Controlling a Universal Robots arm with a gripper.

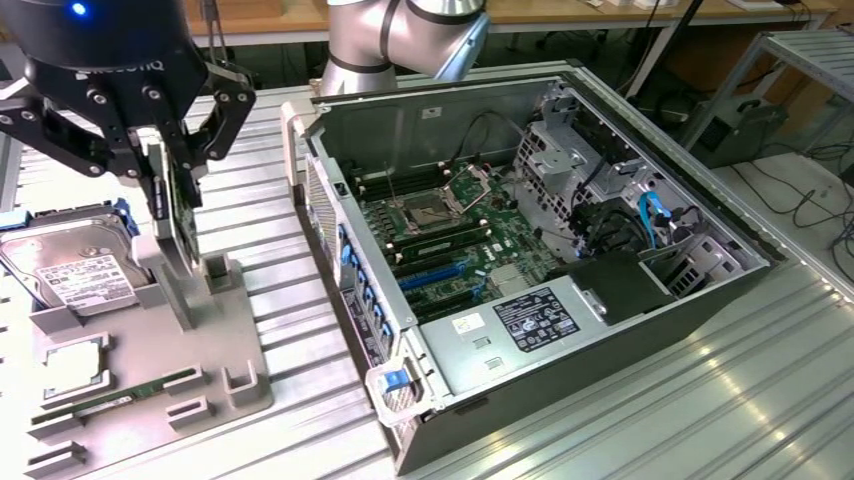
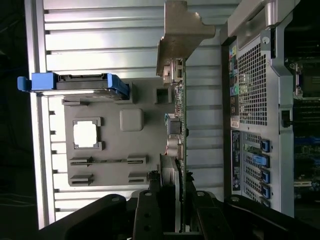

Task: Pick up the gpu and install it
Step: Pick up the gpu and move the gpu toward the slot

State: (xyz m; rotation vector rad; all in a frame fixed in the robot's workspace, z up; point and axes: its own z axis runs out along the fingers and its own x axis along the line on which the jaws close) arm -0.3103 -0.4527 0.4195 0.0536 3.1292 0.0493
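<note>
To the exterior view's right of the gpu (image 1: 180,230) clamped in the gripper (image 1: 167,170), a bare table strip (image 1: 260,200) lies free. Past it the case's near wall (image 1: 320,200) rises before the open-topped motherboard bay (image 1: 454,235).

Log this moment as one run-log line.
gripper: shut on gpu | gpu: upright over grey fixture | hard drive: on fixture | case: open, gpu not yet installed

Oblique overview — close downward wrist; shared fixture (image 1: 230,335) (image 2: 150,137)
</note>
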